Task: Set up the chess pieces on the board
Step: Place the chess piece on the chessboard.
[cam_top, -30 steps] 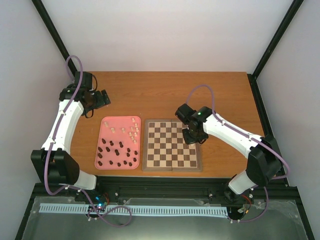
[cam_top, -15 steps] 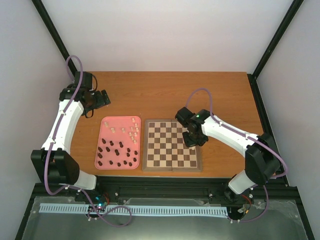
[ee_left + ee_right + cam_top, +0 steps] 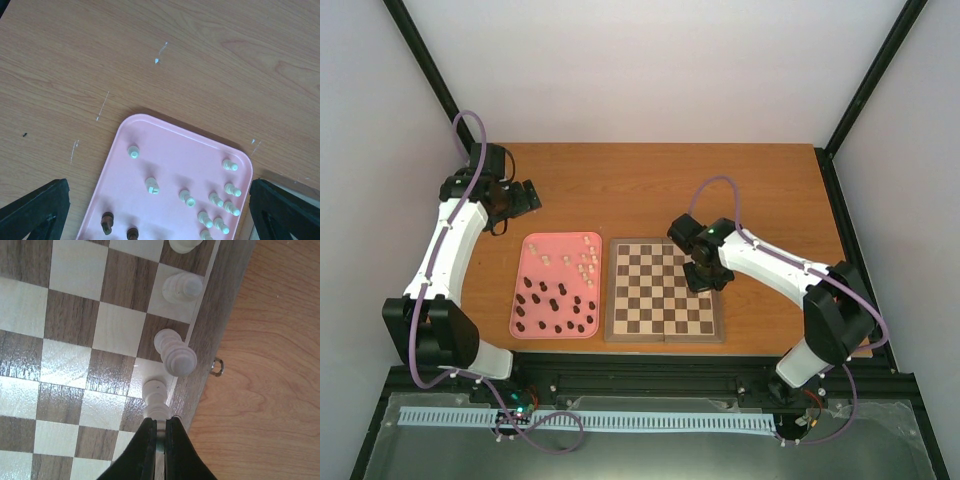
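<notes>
The chessboard lies at mid-table; its right edge fills the right wrist view. My right gripper is shut on a cream-white piece, held upright over a light square by the board's right border. Three more cream pieces stand in that edge column beyond it. In the top view my right gripper is over the board's right side. My left gripper hovers beyond the pink tray, open and empty; its fingertips show at both lower corners. Cream pieces and dark pieces lie in the tray.
The pink tray's rim sits left of the board on the brown wooden table. A small metal clasp sticks out from the board's right border. Black frame posts stand at the back corners.
My right gripper has come down slightly over the board's right edge, still holding the cream piece. The left arm has not moved.
</notes>
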Action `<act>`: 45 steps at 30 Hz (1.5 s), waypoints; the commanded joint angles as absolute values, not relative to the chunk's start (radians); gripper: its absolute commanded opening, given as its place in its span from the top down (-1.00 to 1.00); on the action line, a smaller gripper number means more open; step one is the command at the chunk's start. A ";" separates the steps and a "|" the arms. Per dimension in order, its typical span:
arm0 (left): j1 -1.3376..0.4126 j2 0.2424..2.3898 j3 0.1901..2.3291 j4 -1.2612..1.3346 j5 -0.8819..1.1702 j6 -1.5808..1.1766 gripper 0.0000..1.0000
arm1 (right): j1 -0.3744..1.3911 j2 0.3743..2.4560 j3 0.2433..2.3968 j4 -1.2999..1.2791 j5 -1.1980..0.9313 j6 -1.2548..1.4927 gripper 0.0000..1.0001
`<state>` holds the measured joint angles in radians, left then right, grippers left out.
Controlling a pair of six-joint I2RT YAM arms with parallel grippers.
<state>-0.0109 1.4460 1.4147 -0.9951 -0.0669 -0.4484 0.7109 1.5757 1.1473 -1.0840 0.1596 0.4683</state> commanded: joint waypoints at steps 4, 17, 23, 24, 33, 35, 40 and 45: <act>-0.006 1.451 1.451 -0.989 -0.079 -0.433 -1.00 | 0.706 1.599 1.185 -1.071 0.210 0.466 0.94; -0.006 1.456 1.449 -0.988 -0.083 -0.432 -0.99 | 0.706 1.606 1.181 -1.076 0.167 0.459 0.94; -0.006 1.458 1.450 -0.988 -0.079 -0.433 -0.99 | 0.706 1.608 1.181 -1.075 0.176 0.465 0.69; -0.005 1.459 1.450 -0.988 -0.080 -0.433 -0.99 | 0.706 1.610 1.182 -1.074 0.178 0.465 0.63; -0.006 1.459 1.451 -0.990 -0.084 -0.430 -1.00 | 0.706 1.582 1.210 -1.091 0.167 0.453 0.23; -0.006 1.459 1.451 -0.990 -0.084 -0.429 -0.99 | 0.706 1.570 1.231 -1.105 0.153 0.443 0.15; -0.006 1.461 1.455 -0.998 -0.095 -0.416 -1.00 | 0.706 1.534 1.305 -1.163 0.152 0.432 -0.05; -0.006 1.457 1.415 -1.010 -0.090 -0.424 -0.99 | 0.672 1.545 1.427 -1.193 0.177 0.417 -0.13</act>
